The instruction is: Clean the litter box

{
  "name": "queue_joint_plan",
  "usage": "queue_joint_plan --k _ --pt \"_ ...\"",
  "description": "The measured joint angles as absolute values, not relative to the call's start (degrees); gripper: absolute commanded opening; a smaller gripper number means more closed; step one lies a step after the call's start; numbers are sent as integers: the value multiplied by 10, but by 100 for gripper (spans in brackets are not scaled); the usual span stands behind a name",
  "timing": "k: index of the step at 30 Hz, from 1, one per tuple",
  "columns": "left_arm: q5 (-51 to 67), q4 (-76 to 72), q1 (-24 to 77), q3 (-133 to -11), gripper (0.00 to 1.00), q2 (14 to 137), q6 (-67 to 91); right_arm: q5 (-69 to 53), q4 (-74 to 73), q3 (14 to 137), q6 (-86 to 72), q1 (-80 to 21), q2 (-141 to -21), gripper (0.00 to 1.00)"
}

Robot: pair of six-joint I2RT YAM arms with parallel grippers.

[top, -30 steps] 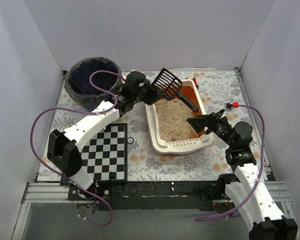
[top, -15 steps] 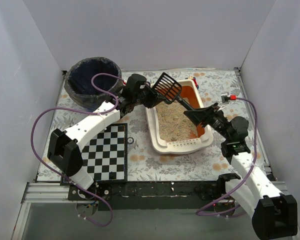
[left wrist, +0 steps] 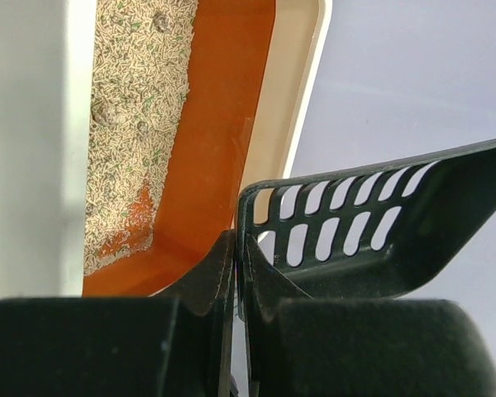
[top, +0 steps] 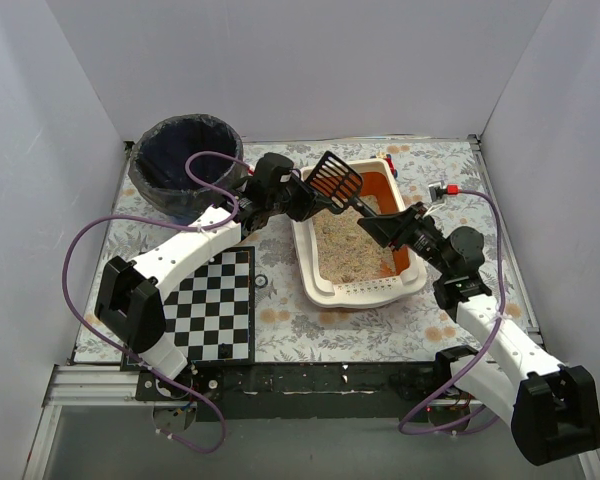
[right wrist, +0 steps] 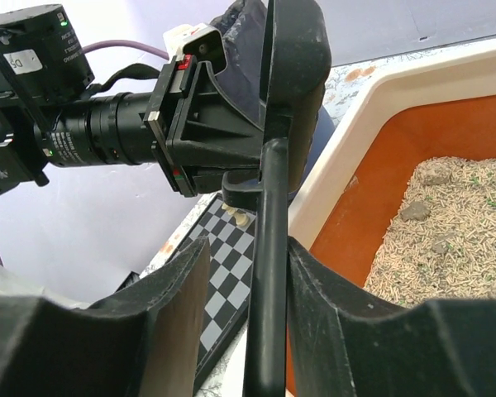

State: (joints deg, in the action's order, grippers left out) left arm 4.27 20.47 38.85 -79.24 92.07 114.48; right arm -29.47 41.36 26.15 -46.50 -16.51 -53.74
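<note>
left tool [left wrist: 236, 269] clenches the scoop [left wrist: 413, 223] above the litter box [right wrist: 372, 116]. right tool [right wrist: 244, 273] straddles its handle [right wrist: 269, 207], unclamped. it should close squarely before left lets go.

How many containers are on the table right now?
2: the litter box at centre under the scoop, and the bagged bin at the far left corner. None appear hidden.
</note>
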Motion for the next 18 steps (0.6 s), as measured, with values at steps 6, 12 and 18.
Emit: queue_joint_plan --k 6,12,18 --pt "43 199 389 -789 0 920 1145 -269 391 265 -463 -172 -532 32" --pt "43 191 389 -785 77 919 1146 -237 324 277 -444 -176 -509 1" --pt "63 167 389 -786 98 919 1089 -184 137 390 -418 -181 -503 1"
